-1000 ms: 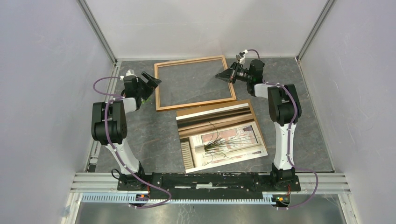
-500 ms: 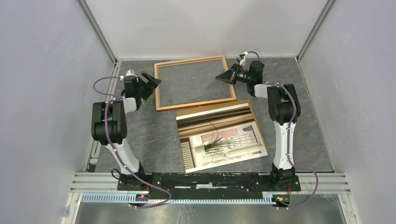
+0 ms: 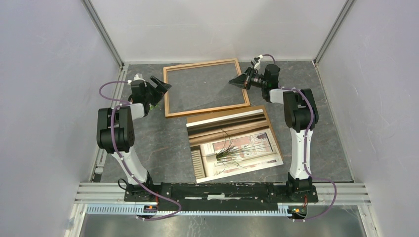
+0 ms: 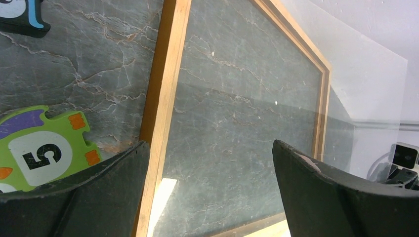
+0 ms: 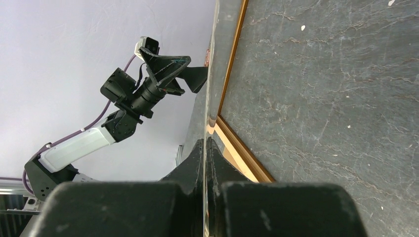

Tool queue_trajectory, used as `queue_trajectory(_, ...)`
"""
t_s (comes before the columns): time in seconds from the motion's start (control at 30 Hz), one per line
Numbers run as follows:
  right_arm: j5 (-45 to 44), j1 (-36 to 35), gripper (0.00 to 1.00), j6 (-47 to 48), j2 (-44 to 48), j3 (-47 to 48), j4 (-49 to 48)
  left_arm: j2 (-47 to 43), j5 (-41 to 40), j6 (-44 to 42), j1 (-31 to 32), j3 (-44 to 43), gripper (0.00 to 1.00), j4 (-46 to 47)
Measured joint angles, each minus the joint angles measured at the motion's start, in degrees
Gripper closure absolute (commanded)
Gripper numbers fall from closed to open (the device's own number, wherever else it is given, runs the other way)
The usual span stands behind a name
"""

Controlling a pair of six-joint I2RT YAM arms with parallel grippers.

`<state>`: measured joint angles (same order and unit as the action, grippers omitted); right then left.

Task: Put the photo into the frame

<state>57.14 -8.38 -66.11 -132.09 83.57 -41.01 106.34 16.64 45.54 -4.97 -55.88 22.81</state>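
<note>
The frame [image 3: 207, 111], thin light-brown wood, lies flat at the back of the table. In front of it lies the photo [image 3: 232, 145], picture side up, showing a spiky green plant by a window. My right gripper [image 3: 238, 80] hovers over the frame's right rail. It is shut on the edge of a clear pane [image 5: 212, 74], which runs edge-on between its fingers [image 5: 206, 148] and tilts up off the frame [image 5: 237, 143]. My left gripper [image 3: 160, 85] stands open at the frame's left rail [image 4: 165, 98], holding nothing, its jaws [image 4: 210, 163] straddling that rail.
A green puzzle piece [image 4: 39, 150] with a 5 lies on the table just left of the frame, and a dark one [image 4: 20, 19] sits further back. Grey walls close in the table on three sides.
</note>
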Motion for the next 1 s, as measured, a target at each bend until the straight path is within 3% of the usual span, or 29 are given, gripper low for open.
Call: queue_trajectory(1.0,1.5,0.7,1.00,3.0,-2.3,2.8,5.1,1.1,0.1,0.0,0.3,-0.7,0.00,0.0)
